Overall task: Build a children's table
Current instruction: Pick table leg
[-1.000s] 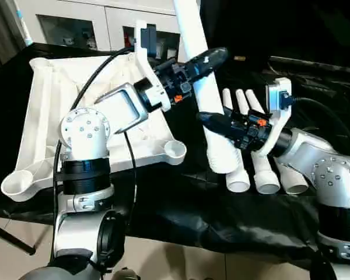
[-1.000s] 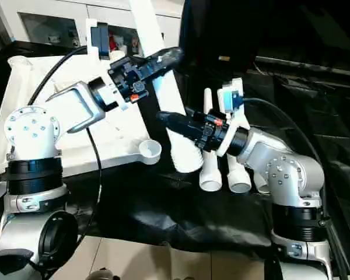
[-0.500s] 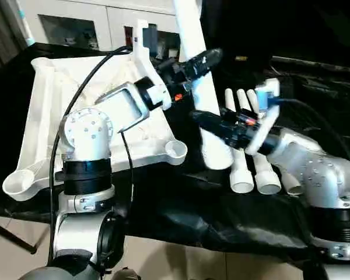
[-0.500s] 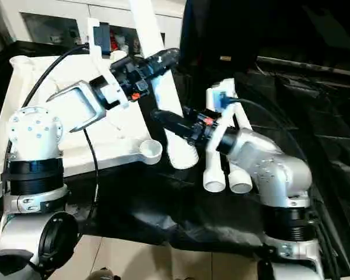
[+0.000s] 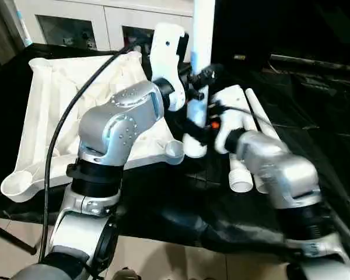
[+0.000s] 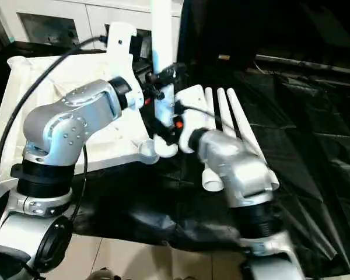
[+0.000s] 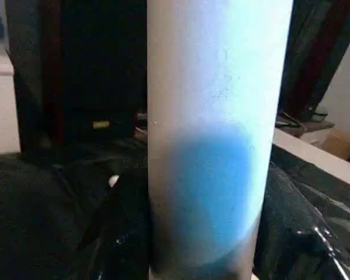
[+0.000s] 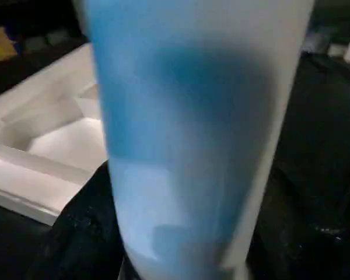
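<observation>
A pale tiled floor (image 5: 163, 256) is seen nearest, at six o'clock, below the edge of a table draped in crinkled black plastic sheeting (image 5: 181, 216). On the sheeting, at nine o'clock, the white plastic rectangular tabletop (image 5: 46, 116) is laid ribbed side up, one round corner socket (image 5: 175, 150) turned toward the centre. At three o'clock, three spare white tubular legs (image 5: 240, 175) are laid side by side, open ends toward the camera. At the centre, a fourth long white tubular leg (image 5: 199, 70) is held nearly upright, its lower end (image 5: 193, 147) just beside that corner socket. Both silver forearms are bent inward to it: the left gripper (image 5: 199, 79) is clamped on the leg from the left, higher up, and the right gripper (image 5: 199, 129) is closed round it lower down, near the end. Farthest back, at twelve o'clock, a white cabinet with glass doors (image 5: 76, 26) is seen beside dark surroundings.
</observation>
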Motion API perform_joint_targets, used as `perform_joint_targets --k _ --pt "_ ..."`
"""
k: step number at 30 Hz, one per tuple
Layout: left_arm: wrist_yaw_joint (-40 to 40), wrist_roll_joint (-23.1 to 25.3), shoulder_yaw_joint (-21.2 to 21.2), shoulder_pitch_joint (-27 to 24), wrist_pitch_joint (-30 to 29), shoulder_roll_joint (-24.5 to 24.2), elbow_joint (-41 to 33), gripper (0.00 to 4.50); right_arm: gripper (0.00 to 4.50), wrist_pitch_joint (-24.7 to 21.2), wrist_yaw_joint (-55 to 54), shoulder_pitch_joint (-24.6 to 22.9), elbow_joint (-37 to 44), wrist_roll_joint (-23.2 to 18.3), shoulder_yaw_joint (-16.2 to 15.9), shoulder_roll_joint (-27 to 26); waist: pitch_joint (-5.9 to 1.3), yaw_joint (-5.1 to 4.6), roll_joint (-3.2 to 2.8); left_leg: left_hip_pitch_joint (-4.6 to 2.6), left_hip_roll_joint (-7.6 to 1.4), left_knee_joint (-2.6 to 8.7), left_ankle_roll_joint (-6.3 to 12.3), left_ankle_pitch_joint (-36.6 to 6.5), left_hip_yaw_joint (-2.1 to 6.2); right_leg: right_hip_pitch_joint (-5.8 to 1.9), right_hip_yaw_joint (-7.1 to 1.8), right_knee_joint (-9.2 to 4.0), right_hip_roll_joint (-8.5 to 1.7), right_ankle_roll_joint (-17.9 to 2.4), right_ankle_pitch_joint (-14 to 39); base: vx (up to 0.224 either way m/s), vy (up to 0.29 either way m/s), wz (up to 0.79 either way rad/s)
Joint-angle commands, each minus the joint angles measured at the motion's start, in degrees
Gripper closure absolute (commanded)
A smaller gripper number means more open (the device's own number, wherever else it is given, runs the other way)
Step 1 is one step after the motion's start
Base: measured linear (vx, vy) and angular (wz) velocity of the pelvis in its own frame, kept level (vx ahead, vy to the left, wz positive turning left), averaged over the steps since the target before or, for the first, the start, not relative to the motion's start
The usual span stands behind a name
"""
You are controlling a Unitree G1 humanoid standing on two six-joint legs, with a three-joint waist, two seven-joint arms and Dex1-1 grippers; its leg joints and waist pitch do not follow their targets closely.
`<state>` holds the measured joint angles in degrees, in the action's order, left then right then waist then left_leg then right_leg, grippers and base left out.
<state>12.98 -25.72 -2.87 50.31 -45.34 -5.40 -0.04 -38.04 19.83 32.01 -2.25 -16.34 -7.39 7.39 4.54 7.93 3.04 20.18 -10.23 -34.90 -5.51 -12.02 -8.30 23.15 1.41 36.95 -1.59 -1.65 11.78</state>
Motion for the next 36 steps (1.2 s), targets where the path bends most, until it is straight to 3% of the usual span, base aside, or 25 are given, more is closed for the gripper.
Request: perform_joint_targets --k 1,5,14,15,16,19,20,22,23,24,27,28,29,30,31,33,36 --pt "-0.1 1.58 -1.2 1.44 1.64 -0.49 -0.06 2.66 1.68 -0.34 -1.9 1.05 -0.72 0.55 0.78 -0.07 -4.59 -0.29 -0.77 0.25 -1.82 3.76 -3.06 -1.1 0.29 -4.05 -2.81 -3.92 -5.25 -7.36 0.83 0.0 0.0 0.0" --pt "-0.36 2.15 -1.03 1.27 1.93 -0.31 0.12 2.66 2.05 -0.66 -1.36 0.85 0.02 -0.41 0.91 -0.67 -4.66 -0.33 -0.86 0.28 -1.78 3.66 -2.89 -0.54 0.29 -4.15 -2.8 -3.66 -5.16 -7.49 -2.12 0.0 0.0 0.0" --pt "1.16 3.51 -1.97 0.96 2.95 -0.65 0.48 2.66 2.44 -0.25 -0.44 0.3 0.42 -0.66 1.2 -1.53 -4.63 -0.36 -0.9 0.25 -1.76 3.69 -2.98 -1.08 0.28 -4.15 -2.83 -3.76 -5.15 -7.63 -1.51 0.0 0.0 0.0" --pt "1.68 3.1 -1.97 0.87 2.6 -0.68 0.31 2.31 2.44 -0.17 -0.19 0.27 0.47 -0.93 1.36 -1.55 -4.65 -0.34 -0.93 0.23 -1.8 3.71 -2.98 -1.07 0.29 -4.16 -2.82 -3.72 -5.17 -7.61 -1.58 0.0 0.0 0.0" --pt "3.13 0.16 -0.45 0.61 1.27 0.36 -0.1 1.96 2.45 0.11 0.69 0.18 0.64 -1.6 1.71 -1.46 -4.66 -0.37 -1.08 0.24 -1.77 3.66 -3.06 -1.11 0.27 -4.13 -2.84 -3.73 -5.19 -7.73 -1.76 0.0 0.0 0.0" --pt "4.38 -2.98 2.16 0.29 0.28 1.06 -0.7 1.96 2.45 1.03 4.34 -0.25 1.77 -3.86 2.62 -0.56 -4.65 -0.36 -0.97 0.33 -1.66 3.6 -2.77 -1.23 0.2 -4.28 -2.87 -3.7 -5.16 -8.6 -2.68 0.0 0.0 0.0" --pt "6.95 -5.21 3.2 -0.11 -0.45 0.32 -0.92 1.9 2.46 0.99 8.15 -0.7 3.13 -6.47 3.47 0.57 -4.64 -0.28 -1.42 0.31 -1.67 3.53 -2.45 -1.67 0.26 -4.28 -2.83 -3.6 -5.12 -9.21 -3.02 0.0 0.0 0.0" --pt "8.98 -6.98 4.03 -0.4 -1.04 -0.14 -1.02 1.53 2.47 0.92 10.84 -1.0 4.05 -8.3 4.08 1.35 -4.65 -0.09 -1.22 0.27 -1.71 3.5 -1.74 -1.92 0.2 -4.4 -2.86 -3.66 -5.09 -9.68 -3.37 0.0 0.0 0.0" --pt "12.13 -9.01 4.56 -1.01 -1.59 -1.1 -1.31 1.53 2.47 0.05 15.63 -1.6 5.14 -11.46 4.81 2.88 -4.62 -0.16 -1.38 0.37 -1.67 3.5 -1.57 -1.88 0.23 -4.36 -2.84 -3.62 -5.04 -9.84 -3.32 0.0 0.0 0.0" --pt "15.49 -11.22 4.91 -1.6 -2.32 -1.94 -1.61 1.45 2.48 -0.23 20.02 -2.17 5.78 -13.28 4.93 4.87 -4.59 -0.08 -1.08 0.38 -1.59 3.4 -0.69 -2.01 0.14 -4.53 -2.82 -3.75 -5.0 -10.03 -2.86 0.0 0.0 0.0" --pt "21.5 -16.77 6.4 -2.41 -5.47 -3.06 -2.1 1.36 2.48 -1.05 27.86 -2.87 6.12 -15.67 5.22 9.7 -4.61 0.1 -1.06 0.53 -1.61 3.29 0.21 -0.92 0.04 -4.51 -2.76 -3.74 -5.06 -11.09 -2.92 0.0 0.0 0.0" --pt "21.5 -16.77 6.4 -2.41 -5.47 -3.06 -2.1 1.36 2.48 -1.05 27.86 -2.87 6.12 -15.67 5.22 9.7 -4.6 0.16 -1.12 0.48 -1.68 3.31 0.29 -1.21 0.06 -4.42 -2.73 -3.84 -5.1 -11.37 -1.66 0.0 0.0 0.0" --pt "24.4 -19.79 7.06 -2.43 -7.32 -3.5 -2.11 1.36 2.49 -2.33 32.79 -3.2 6.85 -17.42 5.1 13.16 -4.55 0.08 -1.12 0.49 -1.65 3.31 0.41 -1.53 0.02 -4.39 -2.71 -3.95 -5.07 -11.39 -0.76 0.0 0.0 0.0" --pt "25.09 -20.62 7.22 -2.39 -7.81 -3.59 -2.02 1.68 2.49 -2.54 34.24 -3.31 7.1 -17.9 4.94 14.18 -4.43 0.3 -1.04 0.41 -1.7 3.29 0.68 -2.27 0.02 -4.36 -2.73 -4.24 -5.11 -11.36 1.95 0.0 0.0 0.0" --pt "25.48 -21.12 7.33 -2.26 -8.22 -3.63 -1.76 1.68 2.49 -2.61 35.34 -3.33 7.27 -18.07 4.64 14.97 -4.43 0.3 -1.04 0.41 -1.7 3.29 0.68 -2.27 0.02 -4.36 -2.73 -4.24 -5.11 -11.36 1.95 0.0 0.0 0.0" --pt "26.67 -21.25 6.76 -2.01 -8.62 -4.02 -1.0 1.72 2.49 -2.68 37.4 -3.27 7.36 -17.99 3.69 16.54 -4.45 0.32 -0.84 0.44 -1.74 3.23 1.13 -2.0 0.03 -4.37 -2.73 -4.38 -5.15 -10.83 3.64 0.0 0.0 0.0" --pt "28.76 -20.92 5.13 -1.89 -8.62 -4.7 -0.43 2.15 2.49 -2.47 38.96 -2.88 6.63 -17.58 2.76 18.05 -4.5 0.28 -0.93 0.46 -1.75 3.26 1.26 -1.44 0.08 -4.25 -2.66 -4.51 -5.18 -10.05 5.42 0.0 0.0 0.0"
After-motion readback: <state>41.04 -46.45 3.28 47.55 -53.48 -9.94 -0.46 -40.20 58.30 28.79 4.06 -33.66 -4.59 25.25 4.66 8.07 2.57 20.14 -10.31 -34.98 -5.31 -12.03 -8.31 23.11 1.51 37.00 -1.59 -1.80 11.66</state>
